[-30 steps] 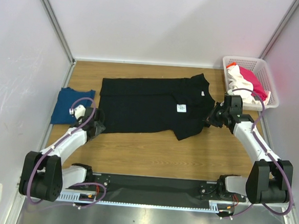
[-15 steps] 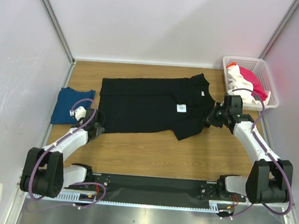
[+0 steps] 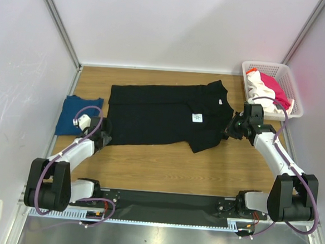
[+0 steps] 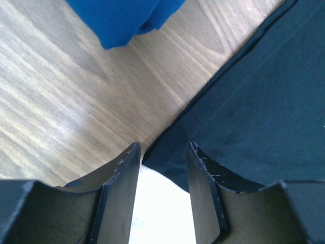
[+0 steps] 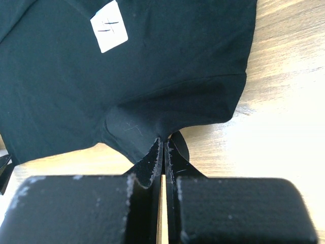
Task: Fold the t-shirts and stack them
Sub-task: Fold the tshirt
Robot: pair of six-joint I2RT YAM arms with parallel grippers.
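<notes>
while white and pink shirts [image 3: 269, 91] sit in the basket [image 3: 267, 65], right pincer [image 5: 163, 141] pinches black shirt [image 3: 157, 113] (left pincer [image 4: 162, 147] ajar).

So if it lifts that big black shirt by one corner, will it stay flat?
Probably not: the black t-shirt lies limp and puckers where the right gripper pinches its edge, so it should droop. It looks thin, likely light. Pushed, it would probably bunch rather than slide.

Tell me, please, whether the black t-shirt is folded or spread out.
Partly folded: the black t-shirt lies flat on the table, hem and near sleeve showing, with the far side already folded in over the body.
</notes>
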